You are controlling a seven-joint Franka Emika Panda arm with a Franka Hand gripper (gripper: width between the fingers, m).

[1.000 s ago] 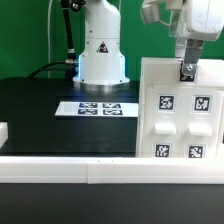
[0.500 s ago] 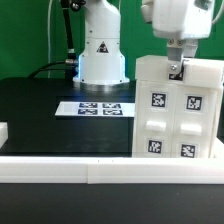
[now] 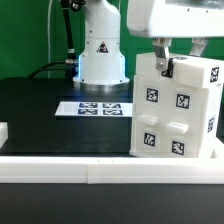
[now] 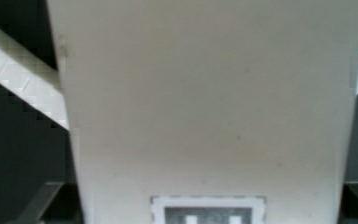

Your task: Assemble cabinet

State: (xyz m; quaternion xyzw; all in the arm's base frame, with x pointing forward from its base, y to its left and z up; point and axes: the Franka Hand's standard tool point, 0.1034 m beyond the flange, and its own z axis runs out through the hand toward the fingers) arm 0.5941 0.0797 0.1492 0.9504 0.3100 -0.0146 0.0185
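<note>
Gripper (image 3: 165, 62) clamped on cabinet (image 3: 175, 110) top edge; cabinet upright, turned at an angle, at exterior view's right, base by the white front rail (image 3: 60, 172). Black table (image 3: 50, 120) beside it open, marker board (image 3: 98, 108) apart.

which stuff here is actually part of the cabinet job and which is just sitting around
Part of the job:
- the cabinet, upright on the table
- the tool, at the cabinet's top edge

Just lying about:
- the marker board, flat on the black table
- a small white piece at the exterior view's left edge
</note>
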